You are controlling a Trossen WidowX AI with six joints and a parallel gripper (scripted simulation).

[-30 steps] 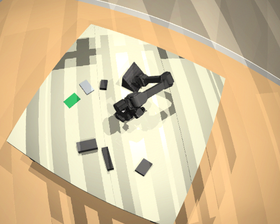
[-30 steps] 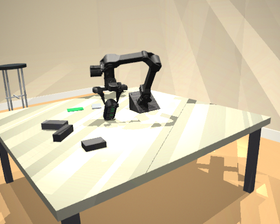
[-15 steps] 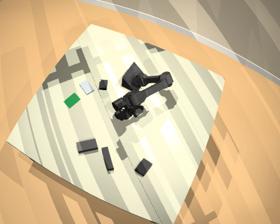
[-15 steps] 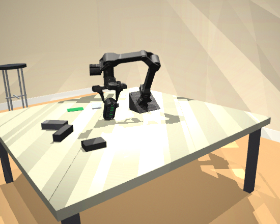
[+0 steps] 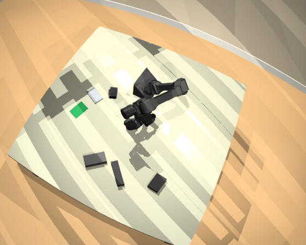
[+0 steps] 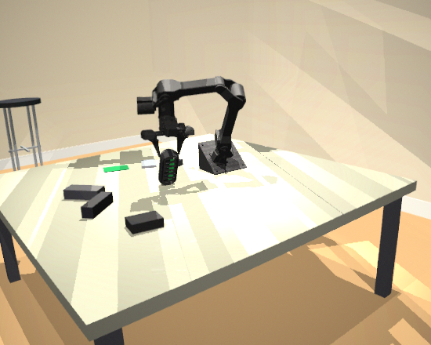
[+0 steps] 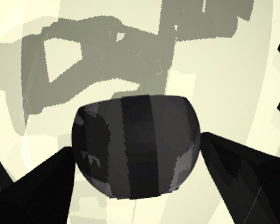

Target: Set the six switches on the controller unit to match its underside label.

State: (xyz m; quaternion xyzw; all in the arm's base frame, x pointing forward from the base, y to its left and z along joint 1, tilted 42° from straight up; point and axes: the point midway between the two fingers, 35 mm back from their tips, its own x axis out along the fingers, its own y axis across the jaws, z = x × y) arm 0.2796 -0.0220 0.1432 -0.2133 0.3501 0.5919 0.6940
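The dark grey controller unit (image 6: pixel 168 170) (image 7: pixel 141 150) is held on end, its long side roughly vertical, with its lower end near the bench. Its switch face is turned toward the exterior camera; a column of green switch ends shows there, too small to read each setting surely. The wrist view shows only its rounded dark end. The label is not visible in any view. My gripper (image 6: pixel 168 157) (image 7: pixel 138 148) is shut on the unit, one finger against each side. In the top view the arm and gripper (image 5: pixel 140 122) hide the unit.
Three dark blocks (image 5: pixel 94 159) (image 5: pixel 117 174) (image 5: pixel 157 182) lie toward the front of the bench. A small dark block (image 5: pixel 113 92), a white block (image 5: pixel 94 95) (image 6: pixel 148 164) and a green piece (image 5: pixel 78 109) (image 6: pixel 116 168) lie to one side of the arm's wedge base (image 5: pixel 146 79).
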